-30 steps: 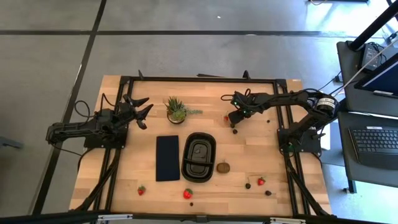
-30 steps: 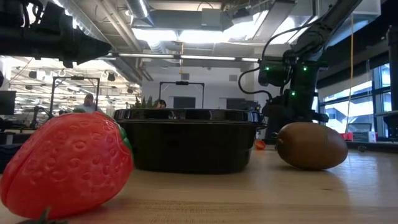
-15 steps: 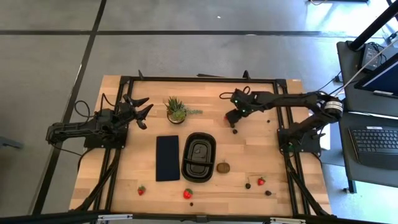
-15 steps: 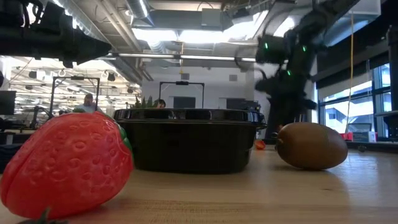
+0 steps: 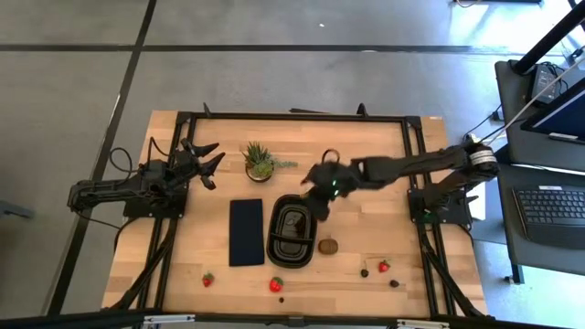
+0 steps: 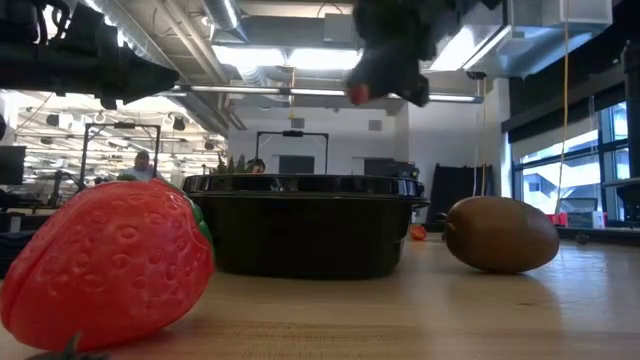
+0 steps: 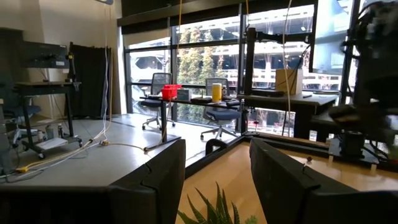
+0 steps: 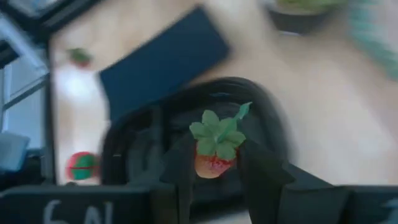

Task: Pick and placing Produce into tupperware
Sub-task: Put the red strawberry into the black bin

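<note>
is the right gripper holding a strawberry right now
Yes, in the right wrist view the right gripper has a small red strawberry with green leaves pinched between its fingers, above the black tupperware.

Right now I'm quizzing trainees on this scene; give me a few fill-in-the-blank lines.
1. The right gripper holds a ____.
2. It hangs above the black ____.
3. Beside the tupperware, on its right, lies the brown ____.
4. The left gripper waits beside the potted ____.

Missing words: strawberry; tupperware; kiwi; plant
</note>
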You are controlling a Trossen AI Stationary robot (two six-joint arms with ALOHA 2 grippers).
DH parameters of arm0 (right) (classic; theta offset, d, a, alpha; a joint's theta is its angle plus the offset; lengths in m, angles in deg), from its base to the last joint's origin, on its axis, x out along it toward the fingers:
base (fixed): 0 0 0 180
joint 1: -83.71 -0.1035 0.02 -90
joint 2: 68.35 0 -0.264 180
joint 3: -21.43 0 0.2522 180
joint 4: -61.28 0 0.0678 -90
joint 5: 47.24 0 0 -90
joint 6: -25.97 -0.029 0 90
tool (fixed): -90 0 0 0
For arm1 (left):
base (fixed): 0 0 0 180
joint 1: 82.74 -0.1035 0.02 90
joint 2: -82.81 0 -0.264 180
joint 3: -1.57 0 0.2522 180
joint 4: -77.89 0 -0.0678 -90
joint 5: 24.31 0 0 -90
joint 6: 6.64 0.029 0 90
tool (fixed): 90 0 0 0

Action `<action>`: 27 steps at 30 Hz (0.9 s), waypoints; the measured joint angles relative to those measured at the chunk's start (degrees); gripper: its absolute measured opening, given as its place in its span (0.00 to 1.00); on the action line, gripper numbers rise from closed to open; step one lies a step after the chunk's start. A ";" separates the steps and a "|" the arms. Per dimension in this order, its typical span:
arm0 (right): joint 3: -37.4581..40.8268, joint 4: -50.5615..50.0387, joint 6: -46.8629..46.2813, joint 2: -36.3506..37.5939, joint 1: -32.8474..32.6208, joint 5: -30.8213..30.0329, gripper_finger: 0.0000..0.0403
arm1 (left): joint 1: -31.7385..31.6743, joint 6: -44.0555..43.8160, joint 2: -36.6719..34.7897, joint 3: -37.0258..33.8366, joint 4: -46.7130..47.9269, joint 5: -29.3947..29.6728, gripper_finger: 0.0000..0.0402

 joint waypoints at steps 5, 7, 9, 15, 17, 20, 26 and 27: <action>-0.47 6.72 0.87 -8.19 -3.44 -0.18 0.27 | 0.01 -0.03 0.02 0.00 0.45 -0.02 0.43; -0.45 8.52 1.16 -11.49 -3.79 -0.25 0.27 | 0.00 -0.07 0.02 0.00 0.99 0.00 0.43; -0.45 10.24 1.17 -14.17 -3.83 -0.37 0.27 | 0.02 -0.09 0.02 0.00 2.13 -0.02 0.43; -0.45 10.95 1.28 -18.59 -2.81 -0.39 0.27 | 0.00 -0.13 0.02 0.00 3.08 -0.03 0.43; -0.45 10.86 1.27 -18.85 -2.40 -0.37 0.27 | 0.02 -0.13 0.02 0.00 3.08 -0.04 0.43; -0.45 11.04 1.28 -18.69 -2.11 -0.35 0.27 | 0.02 -0.14 0.02 0.00 3.07 -0.04 0.43; -0.45 10.96 -0.21 -18.40 -1.69 -0.15 0.27 | 0.01 -0.19 0.02 0.00 2.99 -0.04 0.43; -0.45 10.96 -0.81 -18.40 -1.63 -0.15 0.27 | 0.01 -0.20 0.02 0.00 2.99 -0.05 0.43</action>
